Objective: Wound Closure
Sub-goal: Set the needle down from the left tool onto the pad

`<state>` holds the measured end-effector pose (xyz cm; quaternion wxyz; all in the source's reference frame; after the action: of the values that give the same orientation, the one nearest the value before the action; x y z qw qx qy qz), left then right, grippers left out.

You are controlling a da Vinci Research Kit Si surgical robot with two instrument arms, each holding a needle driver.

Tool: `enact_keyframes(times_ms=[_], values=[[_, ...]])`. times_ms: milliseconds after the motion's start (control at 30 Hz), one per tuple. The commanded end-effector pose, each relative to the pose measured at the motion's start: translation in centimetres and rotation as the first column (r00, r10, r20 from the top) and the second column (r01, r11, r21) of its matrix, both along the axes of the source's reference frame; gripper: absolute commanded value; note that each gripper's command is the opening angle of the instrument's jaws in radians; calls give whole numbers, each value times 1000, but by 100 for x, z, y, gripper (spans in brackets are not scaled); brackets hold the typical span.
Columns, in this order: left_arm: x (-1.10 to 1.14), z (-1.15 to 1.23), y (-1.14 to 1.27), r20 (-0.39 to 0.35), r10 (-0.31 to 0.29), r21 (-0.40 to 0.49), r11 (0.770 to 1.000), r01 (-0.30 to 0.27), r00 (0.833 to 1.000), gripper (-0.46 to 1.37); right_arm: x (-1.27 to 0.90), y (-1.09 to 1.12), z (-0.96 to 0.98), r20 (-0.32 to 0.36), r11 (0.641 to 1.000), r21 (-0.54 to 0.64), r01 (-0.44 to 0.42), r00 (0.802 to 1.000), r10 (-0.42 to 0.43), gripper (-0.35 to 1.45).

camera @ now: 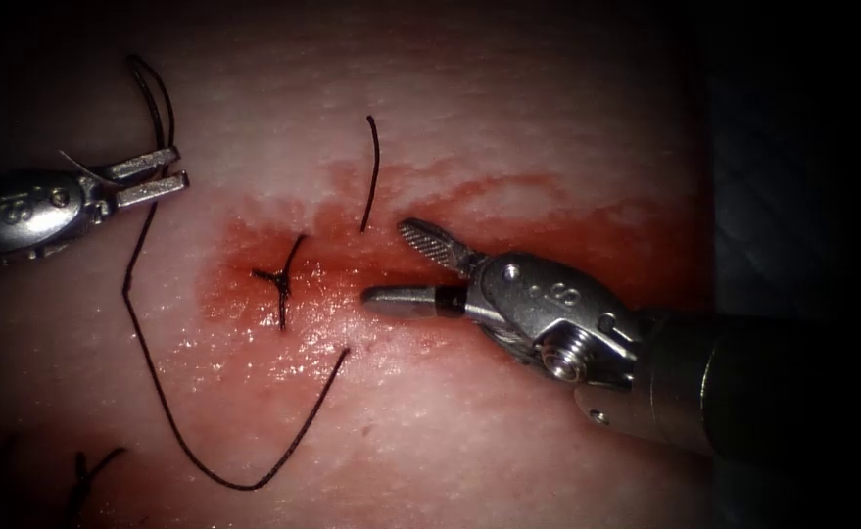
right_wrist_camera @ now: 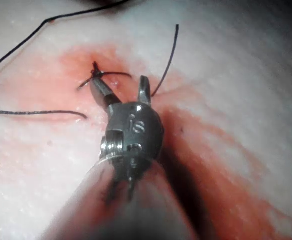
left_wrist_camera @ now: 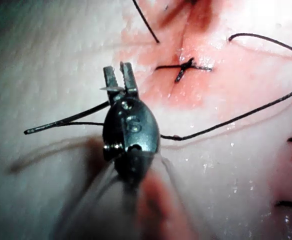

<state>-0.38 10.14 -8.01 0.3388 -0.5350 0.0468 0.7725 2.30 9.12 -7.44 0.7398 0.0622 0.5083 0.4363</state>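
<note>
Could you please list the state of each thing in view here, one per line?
Left claw: jaws nearly closed, holding the needle near one end.
Right claw: jaws wide open, holding nothing, just right of the knot.
Needle: thin, out of the tissue, held at the left claw.
Knot: tied across the cut.
Thread: slack, looping over the tissue.
Cut end of thread: lying loose.
Tissue: wet with red fluid.

Light: falling brightest on the centre of the tissue (camera: pixel 508 118) | edges: fading into darkness | glare: glinting off the wet red fluid (camera: pixel 283 353) | blur: near shafts seemingly sitting out of focus, wrist views
</note>
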Motion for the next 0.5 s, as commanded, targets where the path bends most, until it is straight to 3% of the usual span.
enact_keyframes(times_ms=[33,67,200,333,500], values=[[1,0,-1,-6,-9,6,1000,9,1000,25,0,0,0,-1,1000,1,4,1000,-4,123],[2,0,-1,-21,-8,14,1000,9,1000,42,0,-1,0,-1,1000,1,4,1000,-4,123],[9,-2,-5,-100,25,72,997,-18,995,73,-1,-2,1,-1,1000,0,5,1000,-5,122],[16,-7,-14,-188,15,109,994,5,982,115,-1,-4,1,0,1000,-1,7,1000,-7,121],[29,-14,-27,-259,62,157,987,-21,964,122,-1,-5,2,0,1000,-1,6,1000,-6,121]])
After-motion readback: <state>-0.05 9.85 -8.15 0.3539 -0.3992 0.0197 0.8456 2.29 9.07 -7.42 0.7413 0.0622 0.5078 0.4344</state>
